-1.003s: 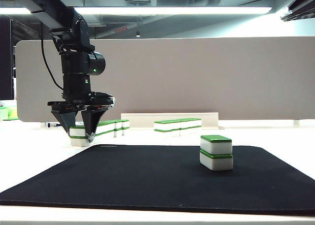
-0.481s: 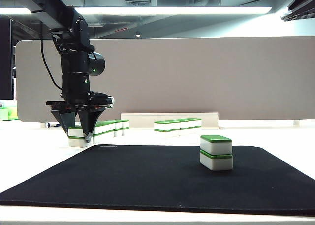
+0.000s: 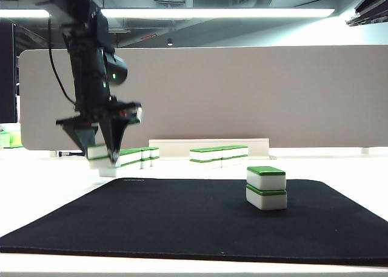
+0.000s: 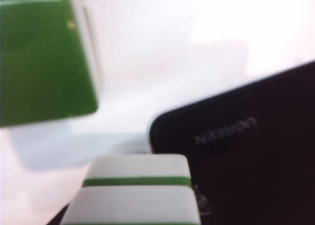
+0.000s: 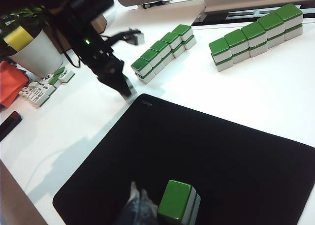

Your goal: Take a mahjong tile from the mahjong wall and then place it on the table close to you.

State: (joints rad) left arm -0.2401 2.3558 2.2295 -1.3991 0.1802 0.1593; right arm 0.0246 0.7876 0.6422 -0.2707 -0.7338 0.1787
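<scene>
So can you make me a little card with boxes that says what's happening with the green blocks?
Left tool: shut on two stacked tiles, held just above the near end of the mahjong wall
Right tool: raised, away from the black mat and the stack of two tiles; open or shut unclear
Other tiles: a similar row farther back
Job so far: two tiles taken, not yet set on the table

Green-topped white mahjong wall (image 5: pixel 162 51), black mat (image 3: pixel 200 219)
</scene>
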